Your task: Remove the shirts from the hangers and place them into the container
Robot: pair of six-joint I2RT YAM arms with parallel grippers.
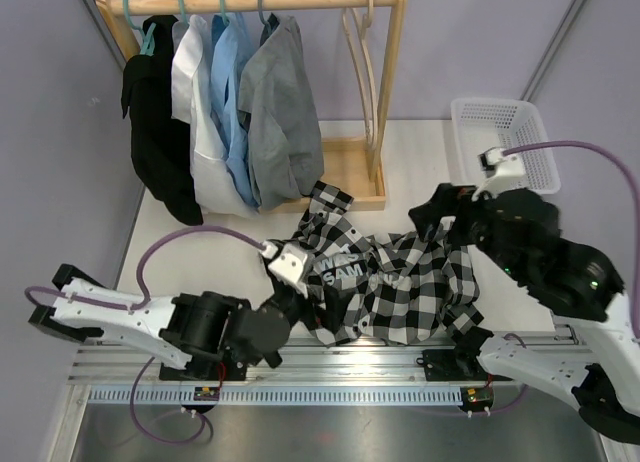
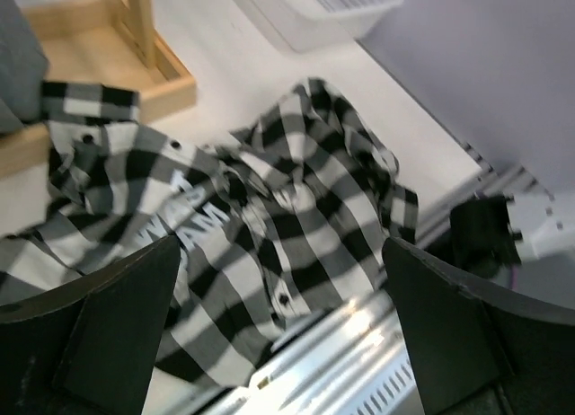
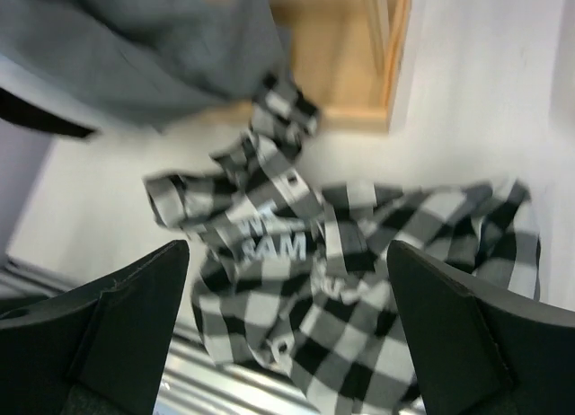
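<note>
Checked shirt point(image 1: 400, 282) lies crumpled on the table point(image 1: 420, 152), outside the container point(image 1: 492, 103), which stands apart beyond the shirt's far right corner. Left gripper point(image 2: 283, 343) and right gripper point(image 3: 287, 343) hang above the shirt, one over each end, jaws spread wide, holding nothing.

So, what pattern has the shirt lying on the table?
Black-and-white checks; the shirt shows best in the left wrist view.

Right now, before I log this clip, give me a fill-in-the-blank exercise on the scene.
The checked shirt lies mostly on the ____, outside the white basket.
____ shirts hang on the wooden rack.
The hanging shirt nearest the checked one is ____.
The left gripper and right gripper both have their jaws ____.
Missing: table; four; grey; open.
</note>
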